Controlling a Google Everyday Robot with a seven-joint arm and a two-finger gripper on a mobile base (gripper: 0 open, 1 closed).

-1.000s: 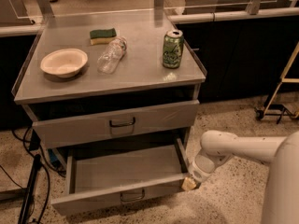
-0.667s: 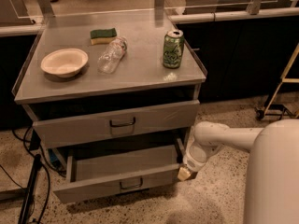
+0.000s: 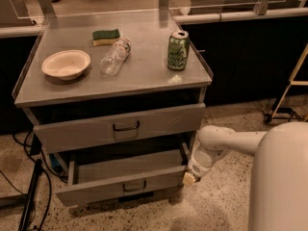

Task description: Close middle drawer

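The middle drawer (image 3: 103, 192) is a wide, shallow grey metal drawer with a low front panel and a small loop handle (image 3: 134, 186). It stands partly pulled out of the cabinet, and its bare inside shows. My gripper (image 3: 190, 178), at the end of the white arm (image 3: 226, 141), is at the right end of the drawer's front panel and touches or nearly touches it. The drawer above (image 3: 159, 121), with the taller front panel, sticks out a little. The lowest drawer is hidden.
On the cabinet top (image 3: 144, 76) are a white bowl (image 3: 66, 64), a lying clear bottle (image 3: 115, 56), a green can (image 3: 178, 50) and a green-yellow sponge (image 3: 106, 36). Black cables (image 3: 33, 196) lie on the floor at left. A wooden frame (image 3: 288, 95) stands at right.
The middle drawer has slid inward toward the cabinet. My gripper has moved with its right front corner, toward the cabinet.
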